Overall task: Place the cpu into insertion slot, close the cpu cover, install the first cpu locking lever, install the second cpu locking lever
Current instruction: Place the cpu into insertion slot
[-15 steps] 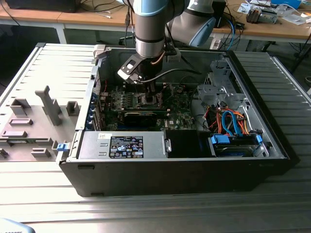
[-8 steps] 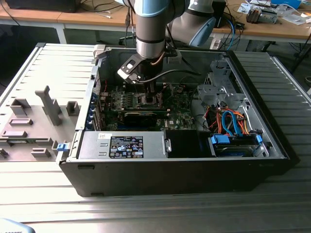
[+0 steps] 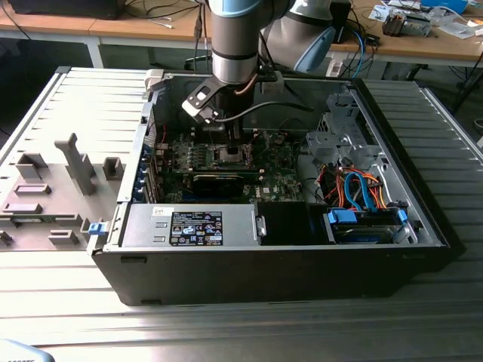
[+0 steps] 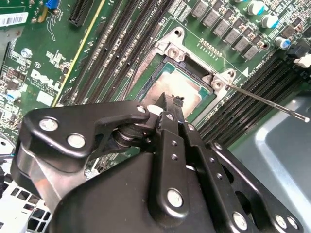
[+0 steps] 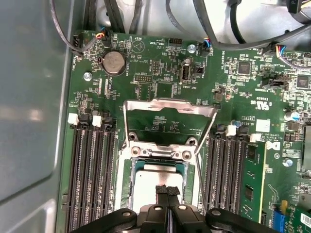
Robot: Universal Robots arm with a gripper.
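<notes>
Jaws are pressing shut against each other with nothing between them. In the first wrist view their black fingertips [image 5: 162, 191] are sitting right over the cpu [image 5: 146, 187], and it is hard to tell if they are touching it. The cpu is lying flat in its slot on the green board [image 5: 160, 77], with its shiny grey top facing up. In the second wrist view the same fingertips [image 4: 167, 109] are pointing at the cpu [image 4: 182, 90] from just above. The cpu cover [image 5: 165, 104] is standing up and open behind the slot, and the green board is showing through its middle window. A thin locking lever [image 4: 267, 103] is sticking out to one side, away from the slot and not hooked down. Long black memory slots [image 5: 92, 170] are running along both sides of the cpu. A round silver battery [image 5: 113, 62] is sitting farther off on the board. In the exterior view the arm [image 3: 238, 38] is reaching straight down into the open computer case [image 3: 287, 279], which is lying on the grey ridged tabletop [image 3: 75, 105].
</notes>
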